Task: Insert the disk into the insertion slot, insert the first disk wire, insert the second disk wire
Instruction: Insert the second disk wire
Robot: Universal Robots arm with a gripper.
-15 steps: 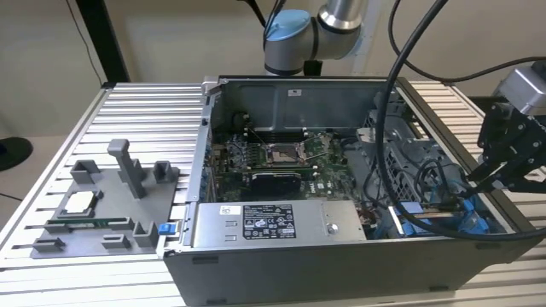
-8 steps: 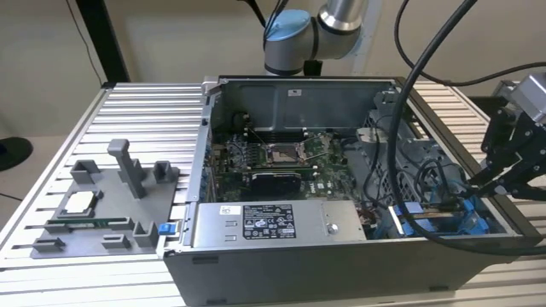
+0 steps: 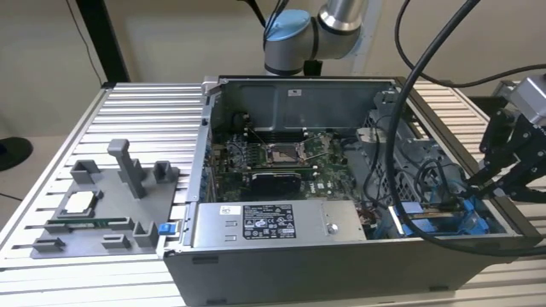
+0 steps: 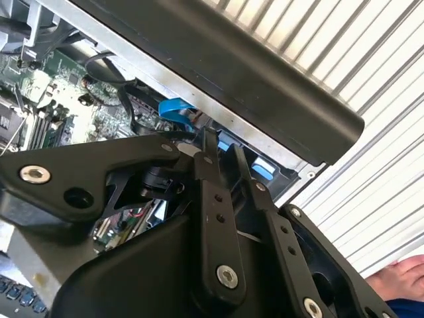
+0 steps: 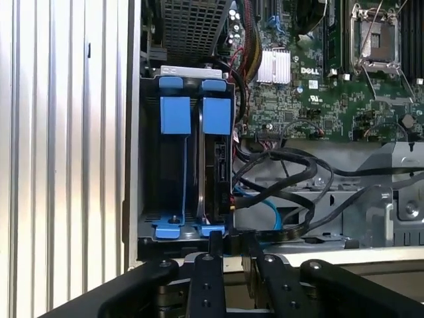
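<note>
In the first wrist view the disk (image 5: pixel 217 173) stands edge-up in the insertion slot (image 5: pixel 173 165). It fills the bay nearer the motherboard, under a blue tab. The neighbouring bay holds only its blue rails. A flat blue wire (image 5: pixel 270 215) and loose black wires (image 5: pixel 291 179) lie beside the disk's end. My gripper (image 5: pixel 233 240) hovers just outside the case wall by the cage, fingers a small gap apart with nothing between them. The second wrist view shows the gripper (image 4: pixel 225 142) in front of the blue tabs. In the exterior view the gripper (image 3: pixel 490 185) hangs above the case's right corner.
The open computer case (image 3: pixel 341 262) lies on a slatted aluminium table (image 3: pixel 145 109). Inside are a motherboard (image 3: pixel 282 160) and a grey power-supply box (image 3: pixel 273 224). A grey jig (image 3: pixel 102 204) sits on the exterior view's left. Thick black cables (image 3: pixel 410 96) hang across the case. A person's hand (image 4: pixel 397 278) is nearby.
</note>
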